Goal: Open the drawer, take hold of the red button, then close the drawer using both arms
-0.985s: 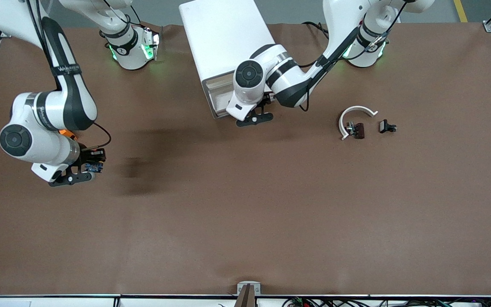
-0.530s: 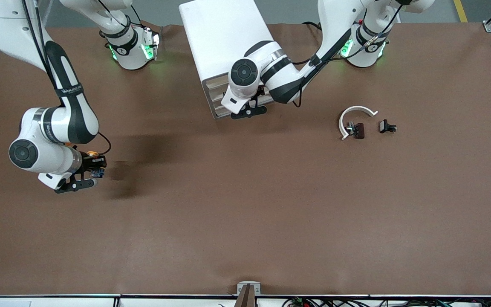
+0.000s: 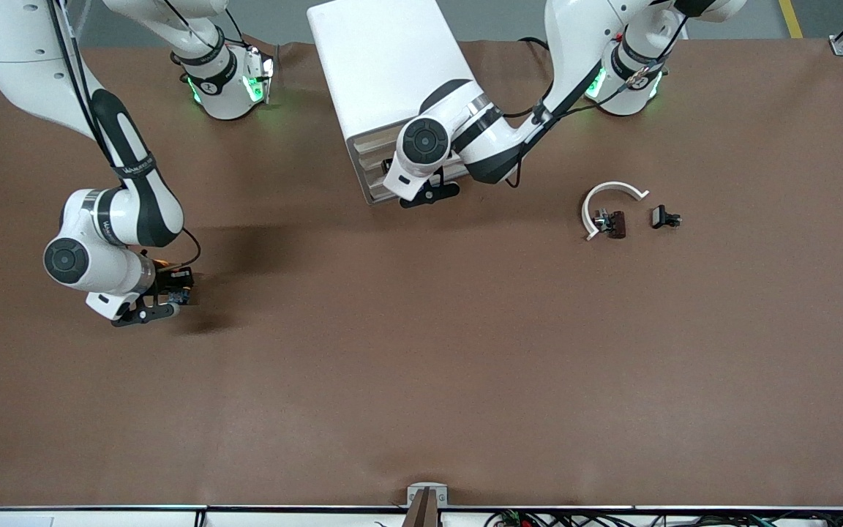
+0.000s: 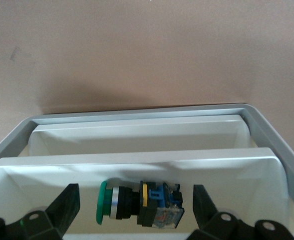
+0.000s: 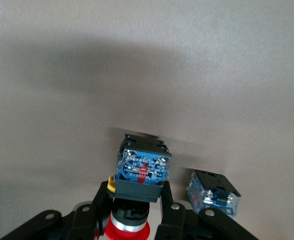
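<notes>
1. The right arm's black two-finger tool (image 5: 137,196) is pinching the small pushbutton with the round red cap and blue-black contact block (image 5: 142,167). The fingers are pressing on the body just under the block, and the red cap is pointing back toward the wrist.
2. That tool is hanging low over the brown tabletop (image 3: 421,380), near the edge at the right arm's end and roughly midway along it. I cannot tell whether the button is touching the surface.
3. A second small blue-and-black block (image 5: 214,192) is showing just beside the held button. I cannot tell whether it is lying loose.
4. The left arm's black two-finger tool (image 4: 135,194) is hovering with its fingers spread and nothing between them. It is sitting at the front of the white boxy cabinet (image 3: 385,66), which is standing at the middle of the robots' edge.
5. Below that tool, the shallow white tray-like drawer (image 4: 137,157) is standing shut. A green-capped pushbutton (image 4: 122,202) is lying on its side in it.
6. As I judge it, the opening, the grab and the closing are done, so setting the button down is in hand.
7. The next move is calling for the left tool to move away from the cabinet. It should not dip into the tray or skew the drawer on its runners. Meanwhile the right tool needs only to open and release the button.
</notes>
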Tool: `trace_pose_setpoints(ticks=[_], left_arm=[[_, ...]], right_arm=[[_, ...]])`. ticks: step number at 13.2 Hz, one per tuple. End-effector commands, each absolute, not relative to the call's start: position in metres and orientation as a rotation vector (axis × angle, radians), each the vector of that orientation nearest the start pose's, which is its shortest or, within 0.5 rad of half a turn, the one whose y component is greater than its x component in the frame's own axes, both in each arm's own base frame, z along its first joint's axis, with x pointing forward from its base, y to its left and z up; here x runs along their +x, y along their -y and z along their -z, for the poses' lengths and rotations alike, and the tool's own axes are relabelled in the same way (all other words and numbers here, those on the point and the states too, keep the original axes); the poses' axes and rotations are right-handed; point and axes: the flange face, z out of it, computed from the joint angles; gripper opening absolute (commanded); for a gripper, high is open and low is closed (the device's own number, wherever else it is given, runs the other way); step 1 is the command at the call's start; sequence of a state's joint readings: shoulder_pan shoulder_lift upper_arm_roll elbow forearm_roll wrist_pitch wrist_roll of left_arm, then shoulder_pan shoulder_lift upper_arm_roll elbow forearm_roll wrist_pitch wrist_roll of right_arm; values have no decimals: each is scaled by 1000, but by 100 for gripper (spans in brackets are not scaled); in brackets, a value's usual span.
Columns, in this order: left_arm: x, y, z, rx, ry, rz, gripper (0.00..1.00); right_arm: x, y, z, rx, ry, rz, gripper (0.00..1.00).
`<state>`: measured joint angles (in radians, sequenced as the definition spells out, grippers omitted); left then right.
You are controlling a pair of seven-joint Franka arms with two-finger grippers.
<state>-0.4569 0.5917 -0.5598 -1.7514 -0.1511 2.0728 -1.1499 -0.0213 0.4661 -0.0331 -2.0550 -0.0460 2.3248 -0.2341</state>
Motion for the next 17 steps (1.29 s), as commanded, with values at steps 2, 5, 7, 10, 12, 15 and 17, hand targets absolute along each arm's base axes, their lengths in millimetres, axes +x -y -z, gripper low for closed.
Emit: trace_pose_setpoints(ticks=[2,5,7,10,12,15,17], left_arm=[[419,507,-296,-3061,563,-736,100],[500,447,-347,-3020,652,-669,100],[537,408,-382,-3025,707,-558,100],[579,339,-426,-3017,751,-273,100],[597,301,-448,-2989,655,-83,100],[627,230,-476,-2986,591,26,100],[648,179,-495,-3023,502,57,100]], right_arm=[[568,32,-188,-3122,360,-320,25],[572,34,-192,-3127,353,-306,100],[574,33,-197,-3128,348,-298,100],[582,31,-216,-3127,333,-329,100],[591,23,-236,-3141,257,-316,100],[591,-12,-268,-3177,82,-290,100],[587,-18,-301,-3181,48,-259,100]])
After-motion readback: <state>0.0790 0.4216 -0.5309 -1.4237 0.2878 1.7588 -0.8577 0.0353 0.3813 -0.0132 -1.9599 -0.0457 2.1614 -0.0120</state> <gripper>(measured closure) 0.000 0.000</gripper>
